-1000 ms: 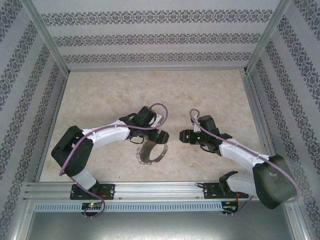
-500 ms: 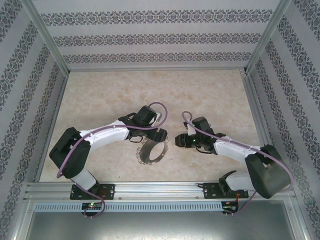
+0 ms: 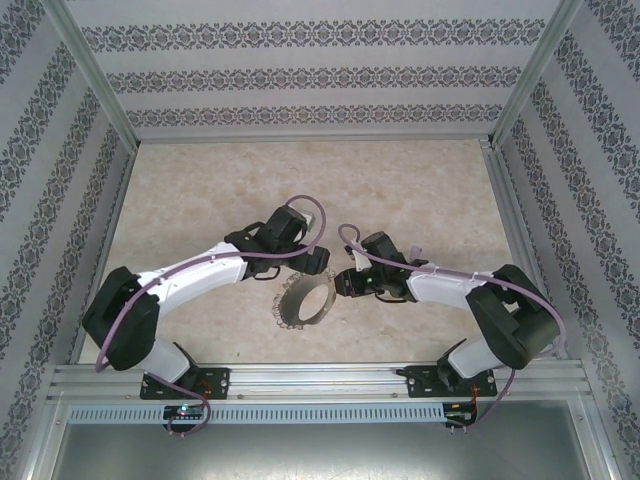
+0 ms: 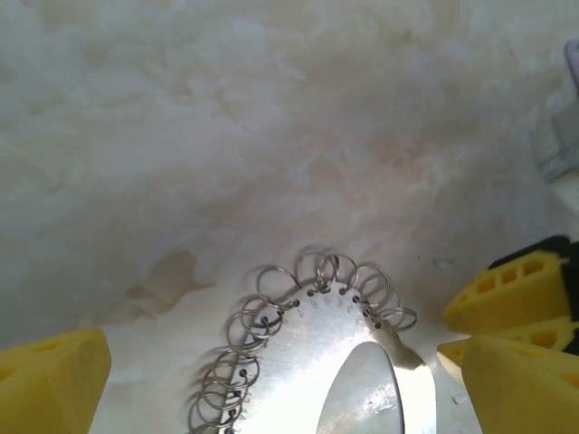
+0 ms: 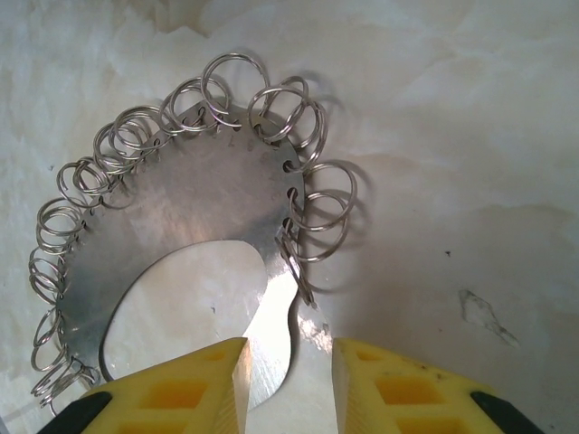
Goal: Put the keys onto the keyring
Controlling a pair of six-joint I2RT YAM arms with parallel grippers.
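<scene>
keyring (image 5: 181,226) lies flat on worktop (image 5: 452,136), rim fringed with small wire loops, task looks not yet done; left hand (image 4: 276,339) wide open, empty, over it; right hand (image 5: 289,362) narrowly parted astride its end, grip unclear.

Keyring (image 5: 194,203): shiny silvery-grey metal. Table (image 3: 420,180): cream, marbled. Fingers (image 5: 407,389): yellow. Walls (image 3: 300,75): white with grey floral bands.

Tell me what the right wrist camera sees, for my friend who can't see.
A flat, shiny metal keyring with a hole in its middle lies on a pale marbled table, its rim fringed with small wire loops. The right gripper, its yellow fingers apart, straddles the keyring's near end.
</scene>
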